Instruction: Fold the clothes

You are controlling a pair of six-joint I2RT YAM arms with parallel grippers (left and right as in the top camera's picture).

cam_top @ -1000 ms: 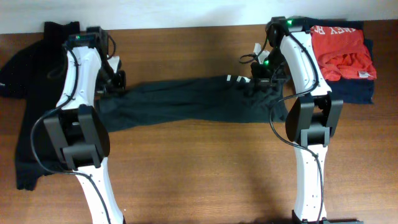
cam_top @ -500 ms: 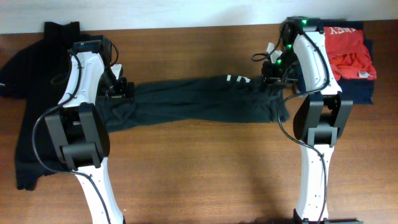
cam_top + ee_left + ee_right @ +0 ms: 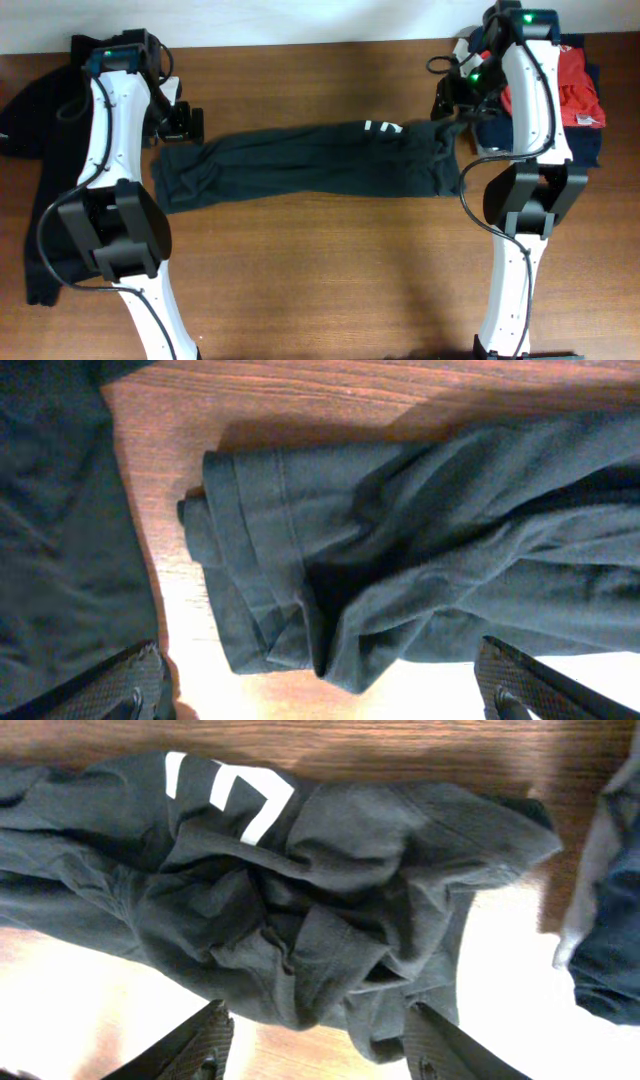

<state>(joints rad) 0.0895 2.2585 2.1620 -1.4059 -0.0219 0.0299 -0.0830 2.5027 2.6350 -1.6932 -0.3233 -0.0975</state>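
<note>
The clothes, a black top with white letters, lie stretched in a long crumpled band across the table's middle. My left gripper hovers just behind the top's left end, open. In the left wrist view its hemmed end lies on the wood ahead of my left gripper, nothing between the fingers. My right gripper is above the bunched right end. It stands open, one finger over the cloth's edge.
A black polo is spread at the far left, close to the top's left end. A folded orange-red shirt lies on a navy one at the back right, its edge near my right gripper.
Both grippers have opened and let go of the top's ends. Both arms drew outward and toward the back; the top lies about as long as before on the table.
</note>
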